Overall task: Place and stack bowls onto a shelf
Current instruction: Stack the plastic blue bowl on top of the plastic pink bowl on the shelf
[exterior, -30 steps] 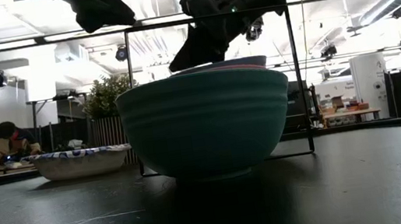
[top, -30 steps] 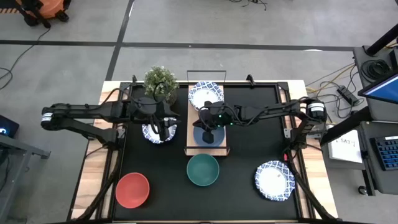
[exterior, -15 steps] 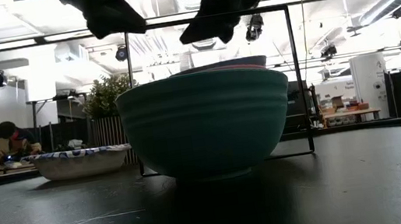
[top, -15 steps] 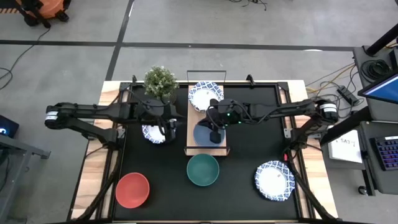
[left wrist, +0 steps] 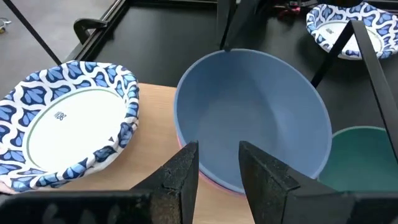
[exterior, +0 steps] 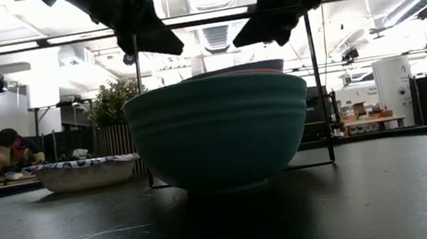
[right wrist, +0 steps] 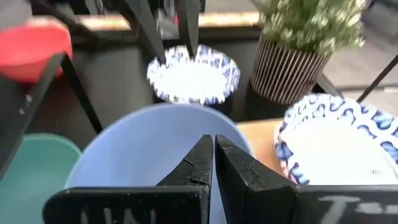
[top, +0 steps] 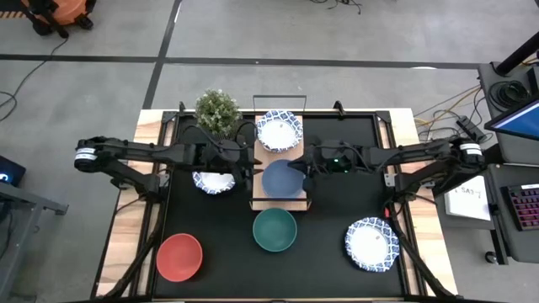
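The shelf's wooden board (left wrist: 155,124) carries a blue bowl (top: 282,179) nested in a pink bowl (left wrist: 205,182), and beside it, toward the far edge, a blue-patterned white bowl (top: 279,132). My left gripper (left wrist: 217,149) hovers open just left of the blue bowl's rim, with nothing between its fingers. On the bowl's right side, my right gripper (right wrist: 213,142) hangs shut and empty. A green bowl (top: 274,230), a red bowl (top: 179,257) and two more patterned bowls (top: 371,244) (top: 213,180) rest on the black mat.
A potted plant (top: 217,111) stands at the far left of the mat, close behind my left arm. The shelf's thin black wire frame (exterior: 317,80) rises around the board. There is free mat between the green bowl and the near-right patterned bowl.
My right gripper, shut throughout, has drawn back from above the blue bowl toward the table's right edge. My left gripper has moved from over the left patterned bowl toward the shelf and sunk a little, ending at the blue bowl's left rim. No bowl has moved.
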You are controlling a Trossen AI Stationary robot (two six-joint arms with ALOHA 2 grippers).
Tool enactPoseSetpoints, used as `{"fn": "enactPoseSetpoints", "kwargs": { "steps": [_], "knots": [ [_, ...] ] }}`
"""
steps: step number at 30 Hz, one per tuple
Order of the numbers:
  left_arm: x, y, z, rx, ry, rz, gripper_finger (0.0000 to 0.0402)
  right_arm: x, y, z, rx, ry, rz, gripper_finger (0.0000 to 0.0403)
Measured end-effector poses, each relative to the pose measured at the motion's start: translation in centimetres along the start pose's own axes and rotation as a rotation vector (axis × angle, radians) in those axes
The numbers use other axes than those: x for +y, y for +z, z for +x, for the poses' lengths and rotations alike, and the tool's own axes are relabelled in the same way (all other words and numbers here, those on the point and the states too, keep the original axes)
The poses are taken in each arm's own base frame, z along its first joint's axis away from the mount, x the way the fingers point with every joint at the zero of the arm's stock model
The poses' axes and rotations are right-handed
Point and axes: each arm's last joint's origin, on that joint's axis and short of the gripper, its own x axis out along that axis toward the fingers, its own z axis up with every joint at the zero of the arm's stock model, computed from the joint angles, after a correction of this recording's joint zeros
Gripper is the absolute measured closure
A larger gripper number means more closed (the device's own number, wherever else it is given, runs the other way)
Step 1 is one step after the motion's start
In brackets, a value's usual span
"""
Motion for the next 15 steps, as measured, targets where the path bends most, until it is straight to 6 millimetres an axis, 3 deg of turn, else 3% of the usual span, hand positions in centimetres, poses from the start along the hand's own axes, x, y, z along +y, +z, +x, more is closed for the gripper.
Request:
{"fn": "enactPoseSetpoints", "kwargs": {
  "steps": [8,15],
  "knots": [
    [0.0,0.3,0.0,-0.034,-0.002,-0.016,0.0304,-0.9,-2.8,0.9,-0.165,-0.036,-0.013,0.0394],
    [0.0,0.3,0.0,-0.034,-0.002,-0.032,0.0304,-0.8,-4.5,2.7,-0.110,-0.032,-0.002,0.0394]
  ]
}}
